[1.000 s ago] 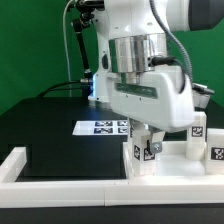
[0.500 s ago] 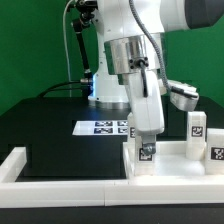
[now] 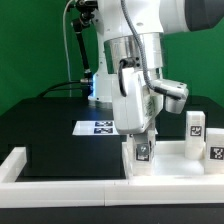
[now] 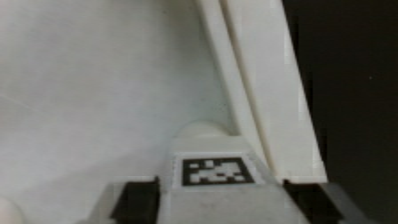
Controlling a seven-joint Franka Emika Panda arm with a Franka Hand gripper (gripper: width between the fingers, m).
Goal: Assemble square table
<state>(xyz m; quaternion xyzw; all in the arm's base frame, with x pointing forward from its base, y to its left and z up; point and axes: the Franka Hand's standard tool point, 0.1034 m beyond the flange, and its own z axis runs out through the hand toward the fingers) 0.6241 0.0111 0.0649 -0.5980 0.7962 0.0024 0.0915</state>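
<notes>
The white square table top point(image 3: 172, 163) lies at the exterior view's lower right, against the front bar. My gripper point(image 3: 141, 147) stands over its left corner, shut on a short white tagged leg point(image 3: 142, 153) held upright at the corner socket. In the wrist view the leg point(image 4: 217, 172) sits between my dark fingers point(image 4: 135, 203), above the white top point(image 4: 98, 90) and its raised rim point(image 4: 249, 80). Two more tagged legs point(image 3: 196, 127) point(image 3: 217, 156) stand on the top to the right.
The marker board point(image 3: 103, 127) lies on the black table behind the gripper. White bars point(image 3: 60, 187) edge the front and left of the black surface. A green backdrop and cables stand behind the arm.
The wrist has rotated over the last second. The gripper and leg stay at the top's left corner, and the leg's tag sits at about the same height.
</notes>
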